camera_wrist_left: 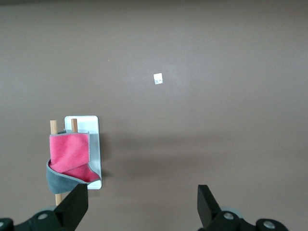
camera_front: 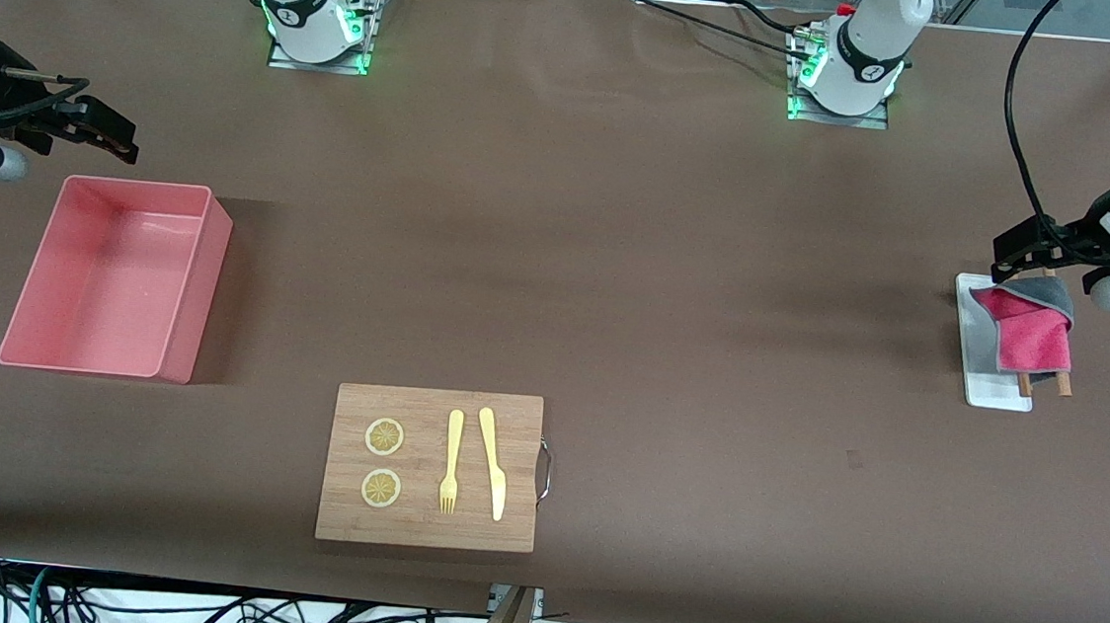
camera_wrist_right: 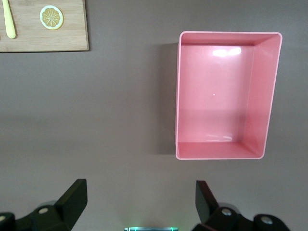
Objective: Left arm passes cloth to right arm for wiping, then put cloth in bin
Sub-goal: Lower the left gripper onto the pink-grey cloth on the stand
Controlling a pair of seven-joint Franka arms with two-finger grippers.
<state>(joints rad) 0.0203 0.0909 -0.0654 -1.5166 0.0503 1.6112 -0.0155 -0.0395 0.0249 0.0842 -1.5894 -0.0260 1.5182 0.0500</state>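
Note:
The cloth [camera_front: 1031, 329], crimson-pink with a dark grey fold, hangs over two wooden rods on a small white tray [camera_front: 990, 385] at the left arm's end of the table. My left gripper [camera_front: 1007, 256] hovers open and empty high above the table. In the left wrist view the cloth [camera_wrist_left: 70, 156] lies close by one finger of the left gripper [camera_wrist_left: 143, 207]. The pink bin [camera_front: 195, 293] stands empty at the right arm's end. My right gripper [camera_front: 118, 137] hovers open and empty high above the table. In the right wrist view the bin [camera_wrist_right: 226, 150] lies ahead of the right gripper [camera_wrist_right: 139, 202].
A wooden cutting board [camera_front: 426, 529] lies near the table's front edge. It holds two lemon slices [camera_front: 385, 437], a yellow fork [camera_front: 451, 462] and a yellow knife [camera_front: 494, 460]. A corner of the board [camera_wrist_right: 43, 41] shows in the right wrist view.

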